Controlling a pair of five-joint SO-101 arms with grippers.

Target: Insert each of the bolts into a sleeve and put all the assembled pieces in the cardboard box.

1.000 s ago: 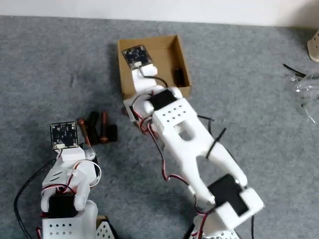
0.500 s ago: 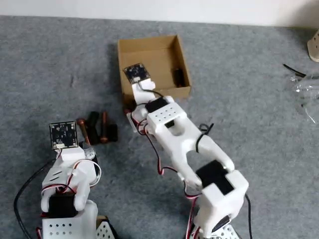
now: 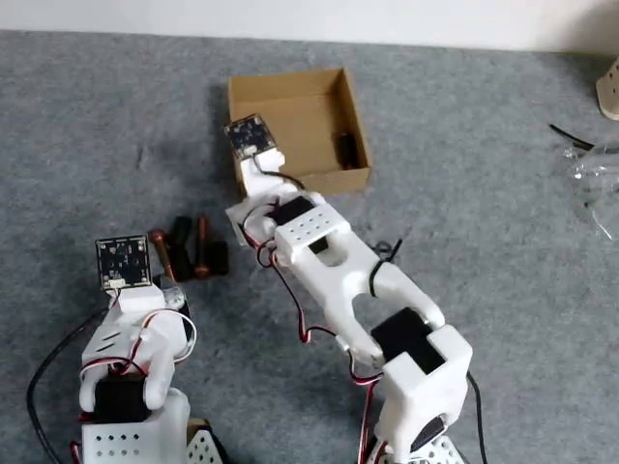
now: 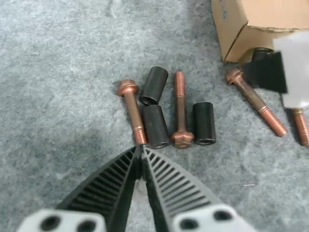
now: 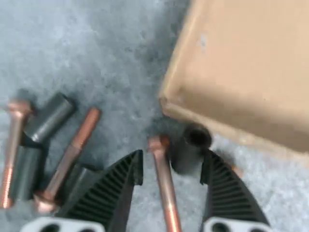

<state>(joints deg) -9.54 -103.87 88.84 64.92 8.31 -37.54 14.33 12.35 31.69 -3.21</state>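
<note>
High view, box: the cardboard box (image 3: 290,97) stands on the far part of the grey table (image 3: 484,242). One dark piece (image 3: 346,150) lies inside it, against the right wall. I cannot tell if a bolt is in it.
High view, loose parts: a loose group (image 3: 201,249) of bolts and sleeves lies on the table, left of the box and nearer.
High view, arms: the right arm (image 3: 329,261) is stretched to the near left corner of the box. The left arm (image 3: 131,338) is at the near left, just beside the loose group.

Left wrist view, fingers: the left gripper (image 4: 142,164) has its fingers closed on nothing, with the tips near the group.
Left wrist view, parts: two copper bolts (image 4: 133,108) and three black sleeves (image 4: 155,126) lie side by side, and none is inserted. Two further bolts (image 4: 256,102) lie close to the box corner.

Right wrist view, fingers: the right gripper (image 5: 172,159) has its fingers open and holds nothing.
Right wrist view, parts: a lone bolt (image 5: 164,183) and a lone sleeve (image 5: 193,142) lie between the open fingers, just beside the box corner. They are separate.

Progress: at most one piece seems finished and in the box. About four bolts and four sleeves remain on the table, so most of the work is left. The next pair is probably the one under the right gripper.
</note>
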